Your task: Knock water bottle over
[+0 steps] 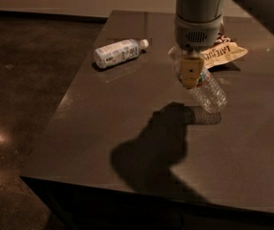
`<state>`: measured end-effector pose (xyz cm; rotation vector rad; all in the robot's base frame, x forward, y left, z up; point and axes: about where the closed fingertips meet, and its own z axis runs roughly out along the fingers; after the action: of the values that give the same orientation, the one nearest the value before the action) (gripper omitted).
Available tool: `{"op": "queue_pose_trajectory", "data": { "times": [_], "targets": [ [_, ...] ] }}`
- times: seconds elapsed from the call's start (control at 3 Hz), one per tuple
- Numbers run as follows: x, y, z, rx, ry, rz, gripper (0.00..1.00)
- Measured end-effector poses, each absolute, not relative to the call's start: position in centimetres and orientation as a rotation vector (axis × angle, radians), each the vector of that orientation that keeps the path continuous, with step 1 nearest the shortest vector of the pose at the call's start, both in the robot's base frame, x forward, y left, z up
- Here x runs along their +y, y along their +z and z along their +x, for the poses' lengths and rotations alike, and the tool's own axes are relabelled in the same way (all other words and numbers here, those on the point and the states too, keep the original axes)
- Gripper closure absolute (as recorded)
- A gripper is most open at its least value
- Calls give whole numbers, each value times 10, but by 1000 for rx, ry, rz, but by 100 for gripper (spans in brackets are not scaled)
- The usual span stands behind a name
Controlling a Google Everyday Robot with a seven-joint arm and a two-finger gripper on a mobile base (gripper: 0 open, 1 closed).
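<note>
**Q:** State the orientation of the water bottle (211, 93).

**A:** Tilted, not upright. The long axis runs diagonally from upper left to lower right of the frame. The ribbed base end points lower right; the upper end points upper left and is mostly covered by the gripper (191, 74). Whether the base rests on the table (127, 128) cannot be told.

**Q:** State the gripper condition.

**A:** The gripper hangs straight down from the grey arm housing in the upper centre-right of the frame. Only its tan end piece shows. How far open it is cannot be told, nor whether it is opening or releasing the water bottle. The end piece overlaps the upper portion of the water bottle.

**Q:** Position of the water bottle relative to the gripper?

**A:** Upper end between its fingers, extending below and to its right, above a dark shadow (151, 152).

**Q:** Other items?

**A:** A white-labelled bottle (118, 53) lies on its side, upper left, well apart. A snack bag (227, 51) lies just beyond the gripper, upper right.
</note>
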<state>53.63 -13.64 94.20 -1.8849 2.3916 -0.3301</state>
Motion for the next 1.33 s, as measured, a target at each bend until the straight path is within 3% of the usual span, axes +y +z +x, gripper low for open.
{"op": "queue_pose_trajectory", "data": {
  "times": [0.33,1.0,1.33],
  "targets": [
    [-125,926,540,2373,-384,-1987,49],
    [-117,903,534,2363,-368,-2070,0],
    [-119,884,524,2390,-284,-2091,0]
  ]
}}
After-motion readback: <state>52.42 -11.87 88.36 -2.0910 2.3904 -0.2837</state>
